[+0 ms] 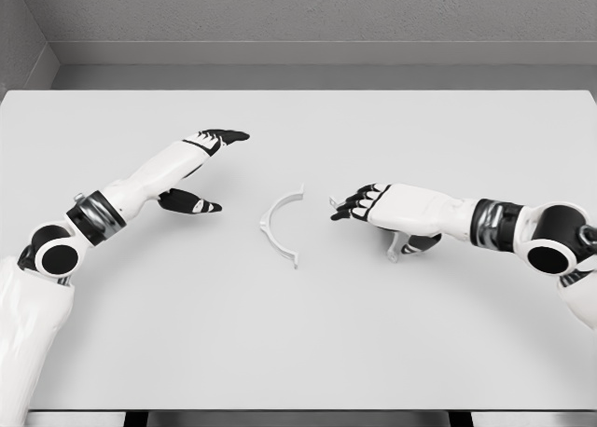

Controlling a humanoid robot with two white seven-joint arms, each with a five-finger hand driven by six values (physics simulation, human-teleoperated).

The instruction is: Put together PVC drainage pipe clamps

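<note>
- Both white upper arms cut off by the frame: left at the lower-left corner, right at the right edge. Shoulders not seen.
- Pale grey flat table fills most of the view; its near edge shows at the bottom, with dark gaps beneath that cannot be made out.
- Small white curved plastic piece pokes out below the right hand, just beside the dark thumb. Mostly hidden by the palm; shape unclear, and whether the thumb touches it cannot be told.
- White semicircular PVC clamp half lies flat at table centre, between the two hands, touching neither. Open side faces right; small tabs at both ends.
- Right hand: palm down, forearm running in from the right, black fingertips pointing left toward the clamp half, near it but apart. Fingers lightly curled and bunched, closed on nothing visible.
- Left hand: forearm angled up and right from the lower left. Fingers extended and relaxed, thumb spread low; holds nothing. Well left of the clamp half.
- Far side: grey wall behind the table edge, plain.
</note>
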